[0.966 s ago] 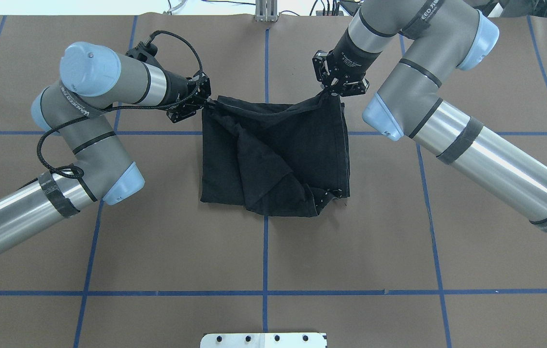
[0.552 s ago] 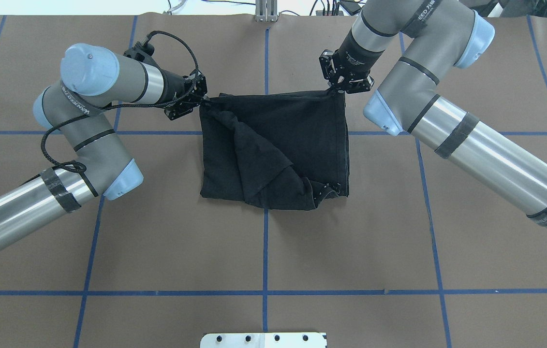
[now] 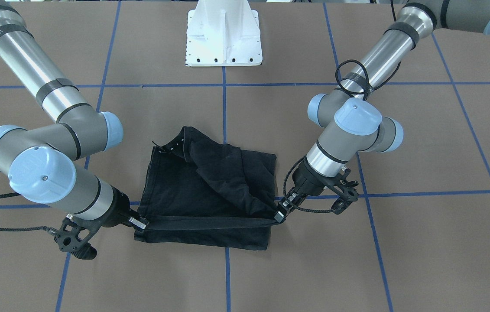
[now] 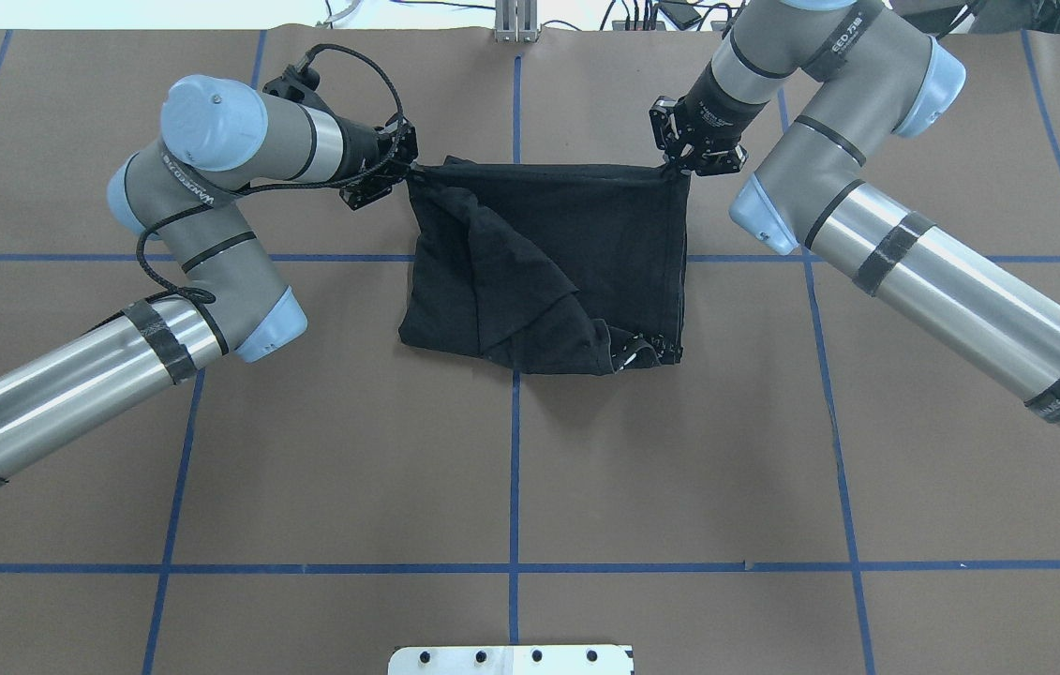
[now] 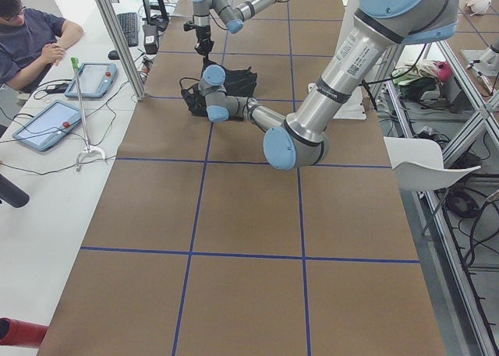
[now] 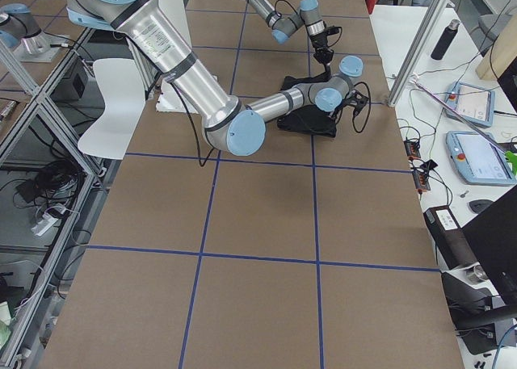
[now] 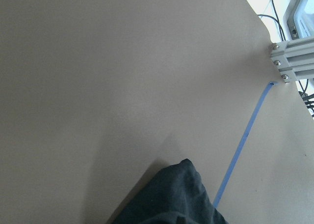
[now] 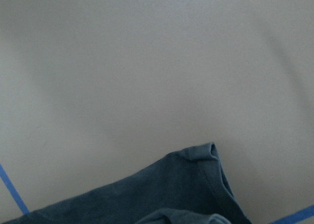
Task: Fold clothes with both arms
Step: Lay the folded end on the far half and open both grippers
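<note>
Spread on the far middle of the brown paper-covered table [image 4: 351, 450], gridded with blue tape lines [image 4: 515, 469]: a black short-sleeved cloth T-shirt [image 4: 586, 244], folded to a rough rectangle, with a loose flap draped diagonally across its left half. Top layer's far edge stretched taut in a straight line between the two grippers. Pinched at the far left corner by the black two-finger left gripper [image 4: 406, 171], closed on the cloth, at the end of the grey-silver jointed left arm [image 4: 239, 150] with light blue caps. Pinched at the far right corner by the black two-finger right gripper [image 4: 679, 167], likewise closed on the fabric, on the matching right arm [image 4: 942, 281]. Near edge resting flat on the table, with small white marks [image 4: 628, 352] at its near right corner. In both wrist views, a dark cloth corner over bare brown table. At the near edge, middle: a white pedestal base [image 4: 511, 659].
</note>
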`<state>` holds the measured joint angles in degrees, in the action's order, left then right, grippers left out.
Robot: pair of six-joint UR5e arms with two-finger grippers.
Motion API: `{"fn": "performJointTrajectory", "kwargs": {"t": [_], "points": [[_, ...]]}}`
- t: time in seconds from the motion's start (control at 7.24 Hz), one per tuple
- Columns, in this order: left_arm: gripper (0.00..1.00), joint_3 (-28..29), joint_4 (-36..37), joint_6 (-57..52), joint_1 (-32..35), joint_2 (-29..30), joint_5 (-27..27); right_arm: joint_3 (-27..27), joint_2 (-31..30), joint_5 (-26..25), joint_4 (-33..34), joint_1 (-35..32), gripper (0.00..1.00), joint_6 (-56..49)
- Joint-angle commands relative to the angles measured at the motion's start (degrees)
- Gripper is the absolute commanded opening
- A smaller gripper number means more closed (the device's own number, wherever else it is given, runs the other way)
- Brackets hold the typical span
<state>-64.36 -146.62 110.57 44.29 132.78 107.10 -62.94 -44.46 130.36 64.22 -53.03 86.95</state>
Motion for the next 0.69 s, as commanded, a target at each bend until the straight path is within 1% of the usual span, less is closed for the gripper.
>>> {"fn": "performJointTrajectory", "kwargs": {"t": [0.0,0.14,0.55], "points": [[0.03,0.5,-0.2,0.1,0.0,1.0,-0.2,0.4,0.2,0.1,-0.6,-0.1,0.14,-0.1],[0.99,0.7,-0.1,-0.1,-0.1,1.4,-0.4,0.4,0.7,-0.6,-0.6,-0.1,0.99,0.2],[1.0,1.2,0.2,-0.6,1.7,1.7,-0.3,0.4,1.0,-0.5,-0.9,-1.5,1.0,0.4]]}}
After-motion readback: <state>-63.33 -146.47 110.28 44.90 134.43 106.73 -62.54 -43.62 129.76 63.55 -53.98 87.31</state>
